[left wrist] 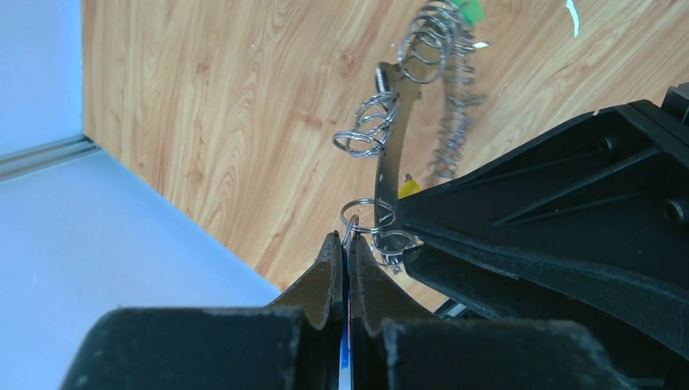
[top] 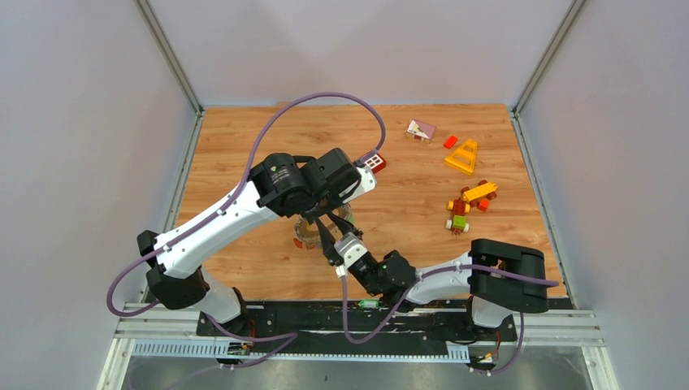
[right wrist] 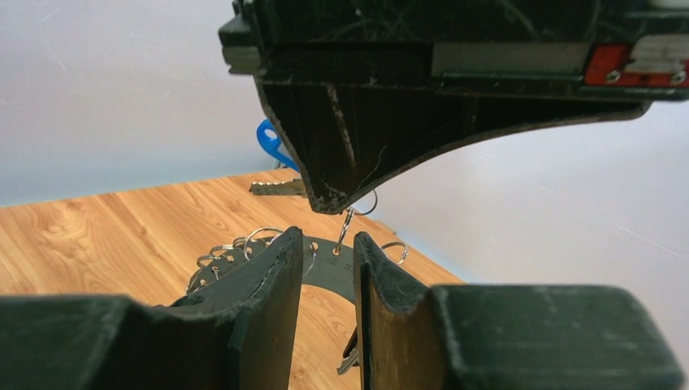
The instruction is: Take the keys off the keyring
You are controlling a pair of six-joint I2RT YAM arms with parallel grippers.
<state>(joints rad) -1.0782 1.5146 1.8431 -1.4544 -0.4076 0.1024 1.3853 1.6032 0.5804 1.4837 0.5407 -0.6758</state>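
The keyring [right wrist: 329,266] is a flat grey band with holes, fringed with small wire rings and keys [top: 305,237], and it hangs tilted high above the wood. My left gripper [left wrist: 348,240] is shut on a blue-headed key [right wrist: 271,142] whose wire ring [left wrist: 357,213] links to the band [left wrist: 392,138]. In the top view it [top: 323,221] points down over the ring. My right gripper [right wrist: 329,236] comes in from below with its jaws apart. The band crosses just beyond its fingertips [right wrist: 286,268], and nothing is pinched between them. In the top view it [top: 333,244] meets the left one.
Toy bricks lie at the back right: a yellow triangle [top: 461,156], a red brick [top: 450,141], a small house [top: 420,130] and a wheeled figure [top: 467,207]. A red and white brick [top: 375,162] sits beside the left wrist. Grey walls enclose the table.
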